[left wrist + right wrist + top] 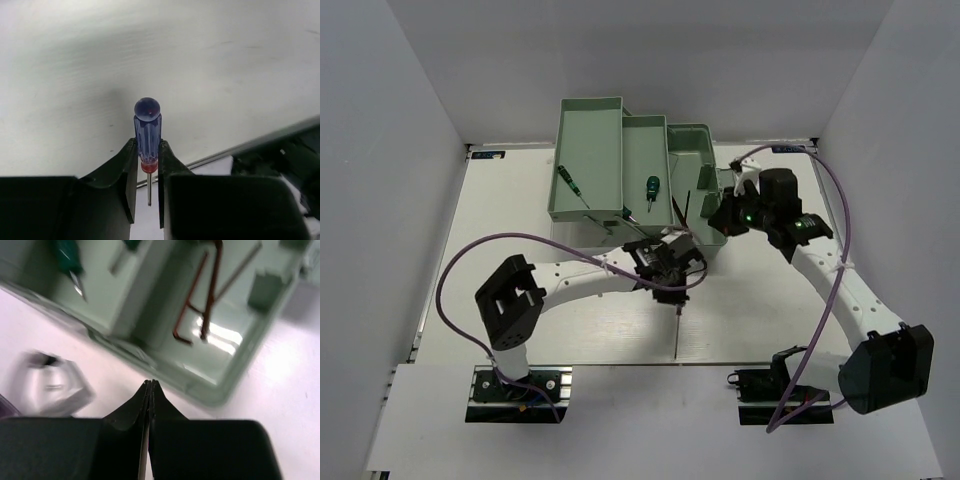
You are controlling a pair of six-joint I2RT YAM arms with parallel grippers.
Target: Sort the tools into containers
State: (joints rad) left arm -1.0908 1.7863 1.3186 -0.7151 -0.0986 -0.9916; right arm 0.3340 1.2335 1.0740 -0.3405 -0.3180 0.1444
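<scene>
Fingers of the left gripper (148,150), clamped low on the handle of the blue-handled screwdriver (147,127) over the counter (75,75); the overhead view hides this grip. Beyond, right gripper (150,386), fingers pressed together, empty, beside the toolbox base (235,375) holding two hex keys (192,305).

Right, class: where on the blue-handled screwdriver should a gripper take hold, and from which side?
Take the blue-handled screwdriver by its fluted handle near the red collar, from above, one finger on each long side. It is held above the table, and the handle is far thicker than the shaft.
</scene>
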